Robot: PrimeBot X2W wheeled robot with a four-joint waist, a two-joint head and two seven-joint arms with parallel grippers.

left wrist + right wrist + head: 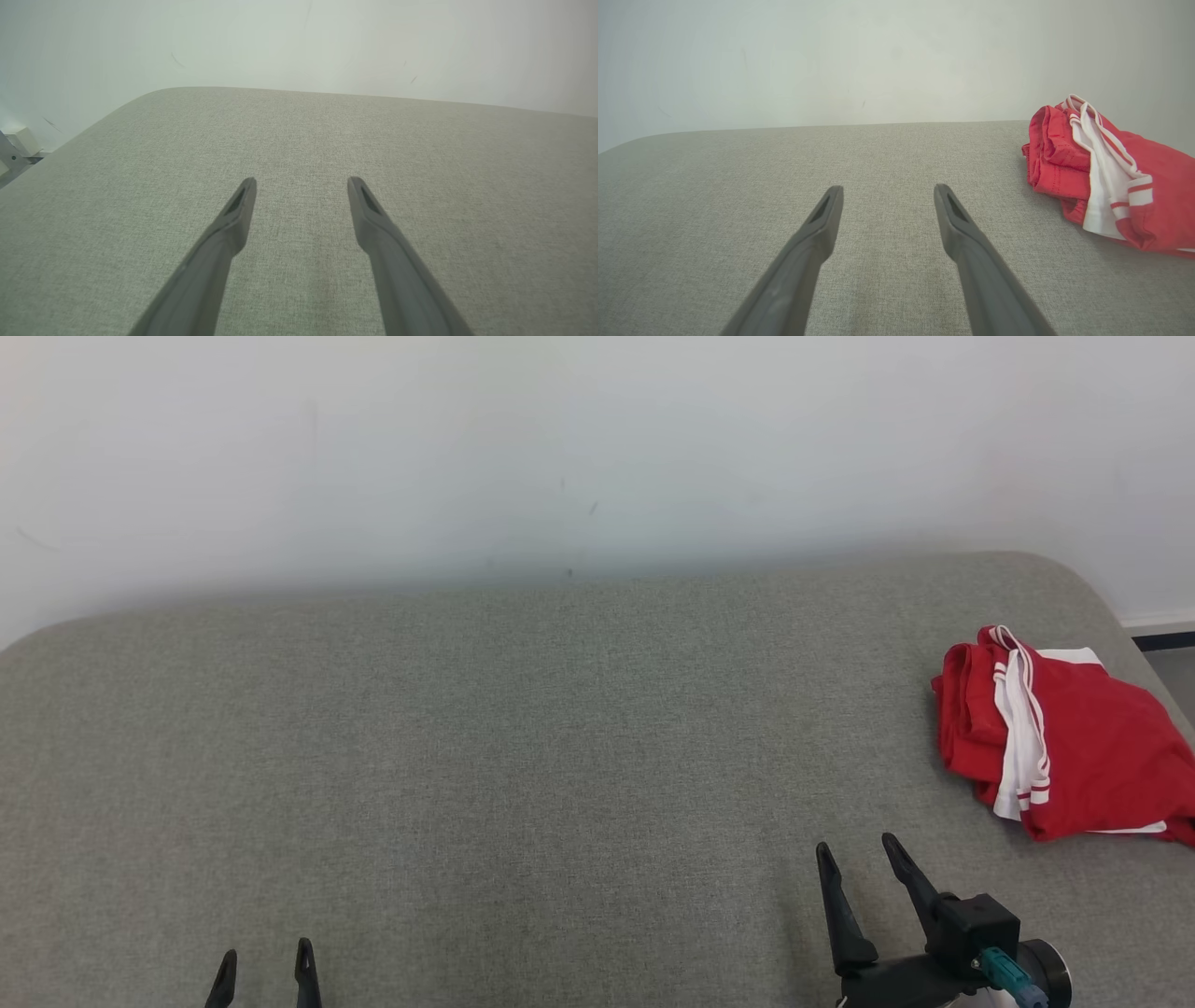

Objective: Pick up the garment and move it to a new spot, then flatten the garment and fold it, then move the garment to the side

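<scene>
- The garment (pixel 1064 737), red with white trim and stripes, lies folded in a layered bundle on the grey fabric surface (pixel 523 747), near that surface's right edge in the head view.
- The right gripper (pixel 857 854) hovers low over the surface at the lower right of the head view, its two dark fingers spread wide with nothing between them.
- The garment sits ahead of the right gripper and off to its right, clearly apart from the fingertips, with bare grey fabric between them.
- In the right wrist view the garment (pixel 1106 182) lies to the right of the fingers (pixel 957 224), beyond their tips, touching neither.
- The left gripper (pixel 264 959) shows just its fingertips at the lower left of the head view, parted and holding nothing.
- The left gripper (pixel 301 183) in its own wrist view points across open grey fabric; the garment lies well away from it, on the far right side.
- A pale wall (pixel 560 448) rises behind the surface.
</scene>
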